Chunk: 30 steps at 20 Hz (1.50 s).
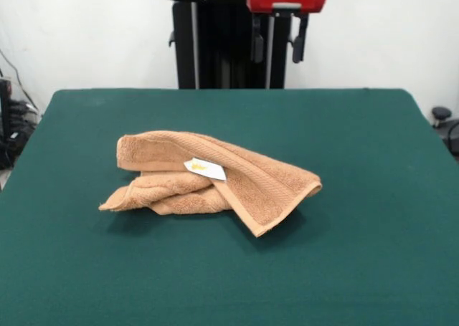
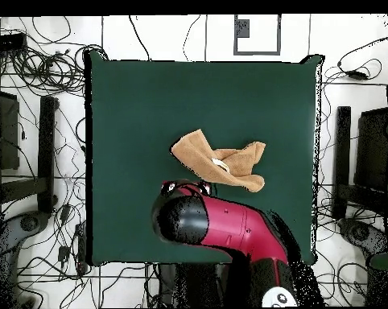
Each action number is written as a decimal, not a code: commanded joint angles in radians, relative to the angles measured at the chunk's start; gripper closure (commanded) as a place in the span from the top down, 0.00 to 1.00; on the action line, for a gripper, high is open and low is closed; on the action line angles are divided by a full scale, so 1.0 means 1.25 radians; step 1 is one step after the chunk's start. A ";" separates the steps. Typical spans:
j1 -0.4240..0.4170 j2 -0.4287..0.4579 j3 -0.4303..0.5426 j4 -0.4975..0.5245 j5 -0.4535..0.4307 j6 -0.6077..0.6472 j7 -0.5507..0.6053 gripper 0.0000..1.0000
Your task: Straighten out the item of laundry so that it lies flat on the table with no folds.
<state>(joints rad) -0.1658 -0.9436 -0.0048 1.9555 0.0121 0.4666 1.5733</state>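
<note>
The light-brown towel [image 1: 251, 186] lies crumpled in the middle of the green table [image 1: 358, 240]. It is folded over itself, with a rolled bunch at its left front and a corner pointing to the front right. Its white tag [image 1: 205, 168] with yellow print lies on top. In the overhead view the towel [image 2: 205, 153] sits mid-table [image 2: 125, 113], just beyond the arm's head, and the tag [image 2: 221, 165] shows. My gripper [image 1: 278, 43] hangs high above the table, behind the towel and apart from it. Its two black fingers [image 1: 257, 43] stand apart with nothing between them.
The red and black arm [image 2: 229, 225] reaches over the table's robot-side edge in the overhead view. The black pedestal [image 1: 215, 46] stands behind the table. Cables and stands [image 2: 36, 161] lie on the floor on both sides of the table.
</note>
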 commanded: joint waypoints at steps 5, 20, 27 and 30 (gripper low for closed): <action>-0.006 0.074 0.059 -0.129 -0.008 0.069 0.065 1.00; -0.049 0.134 0.090 -0.220 -0.020 0.080 0.010 1.00; -0.039 0.132 0.078 -0.277 -0.019 0.161 0.019 1.00; -0.026 0.142 0.066 -0.334 -0.022 0.238 0.028 1.00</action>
<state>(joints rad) -0.2305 -0.7991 -0.0028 1.6634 0.0077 0.5464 1.5733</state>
